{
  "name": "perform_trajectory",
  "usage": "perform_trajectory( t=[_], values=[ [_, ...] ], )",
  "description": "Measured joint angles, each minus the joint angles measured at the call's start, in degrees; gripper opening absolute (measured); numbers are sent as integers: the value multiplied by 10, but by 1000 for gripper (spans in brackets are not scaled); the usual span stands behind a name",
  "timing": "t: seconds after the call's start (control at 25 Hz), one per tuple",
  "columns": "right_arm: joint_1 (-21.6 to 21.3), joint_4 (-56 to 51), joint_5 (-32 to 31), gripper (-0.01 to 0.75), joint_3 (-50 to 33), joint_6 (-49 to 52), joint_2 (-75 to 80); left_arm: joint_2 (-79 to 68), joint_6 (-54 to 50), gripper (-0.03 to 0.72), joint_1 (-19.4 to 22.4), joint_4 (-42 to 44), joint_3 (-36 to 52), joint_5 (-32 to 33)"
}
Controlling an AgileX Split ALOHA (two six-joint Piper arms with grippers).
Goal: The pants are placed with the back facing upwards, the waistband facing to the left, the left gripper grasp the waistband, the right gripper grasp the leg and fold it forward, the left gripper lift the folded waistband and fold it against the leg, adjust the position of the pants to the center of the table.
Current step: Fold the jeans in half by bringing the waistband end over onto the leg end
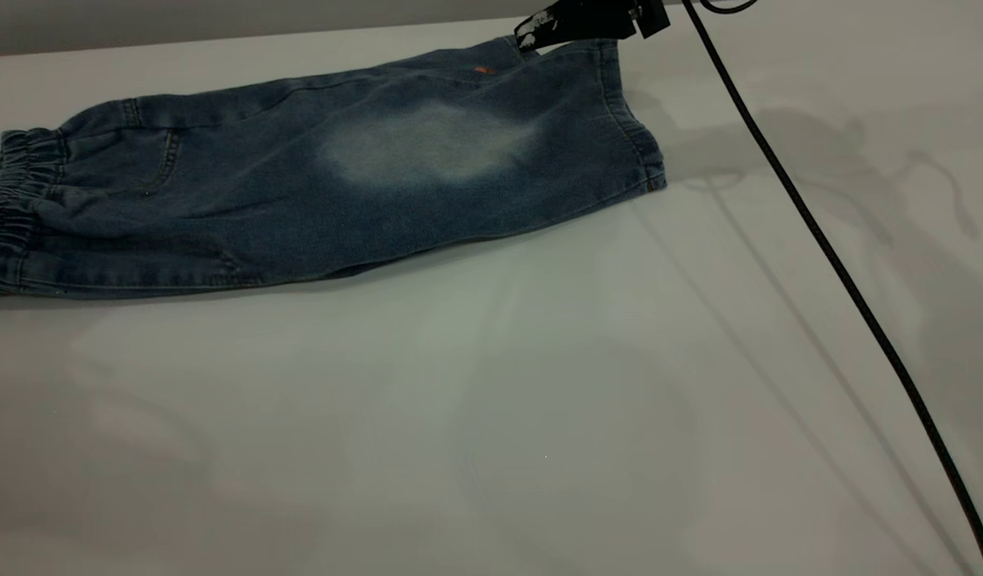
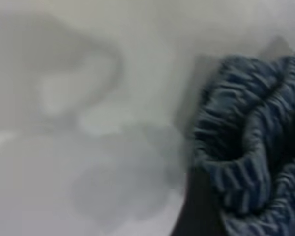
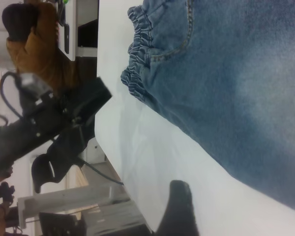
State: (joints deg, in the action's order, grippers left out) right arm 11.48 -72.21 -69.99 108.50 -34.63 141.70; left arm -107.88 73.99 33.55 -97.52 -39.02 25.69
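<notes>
The pants (image 1: 315, 176) lie folded lengthwise at ten o'clock on the worktop (image 1: 539, 400), waistband (image 1: 11, 208) at nine o'clock. The right hand (image 1: 531, 36) sits at the hem's one o'clock corner; whether it grips, I cannot tell. The left hand (image 2: 199, 211) is beside the waistband, its grip unclear.

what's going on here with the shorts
A two-arm robot is folding short denim pants on a whitish table. They lie already folded lengthwise, the faded leg on top and the gathered waistband at the table's left edge. The right gripper is at the far corner of the leg hem. The left gripper's wrist view shows the waistband up close.
</notes>
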Motion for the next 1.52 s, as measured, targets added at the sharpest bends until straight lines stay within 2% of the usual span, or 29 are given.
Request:
perform_trajectory(
  t=[0.12,0.28,0.56,0.88,1.32,1.44,1.52],
  values=[
    [0,0,0,509,0,-5,0,-39,-10,503,0,1,-14,46],
    [0,-1,0,509,0,-5,0,-76,-12,516,0,6,-18,86],
    [0,-1,0,509,0,-7,0,-88,-11,518,0,1,-34,61],
    [0,-1,0,509,0,-9,1,-133,-28,519,0,-1,-74,87],
    [0,-1,1,509,0,-9,1,-168,-25,517,0,-23,-75,116],
    [0,-1,1,509,0,-9,1,-169,-11,496,-1,-26,-75,112],
    [0,-1,1,509,0,-9,1,-169,5,447,-1,-26,-75,107]
  ],
)
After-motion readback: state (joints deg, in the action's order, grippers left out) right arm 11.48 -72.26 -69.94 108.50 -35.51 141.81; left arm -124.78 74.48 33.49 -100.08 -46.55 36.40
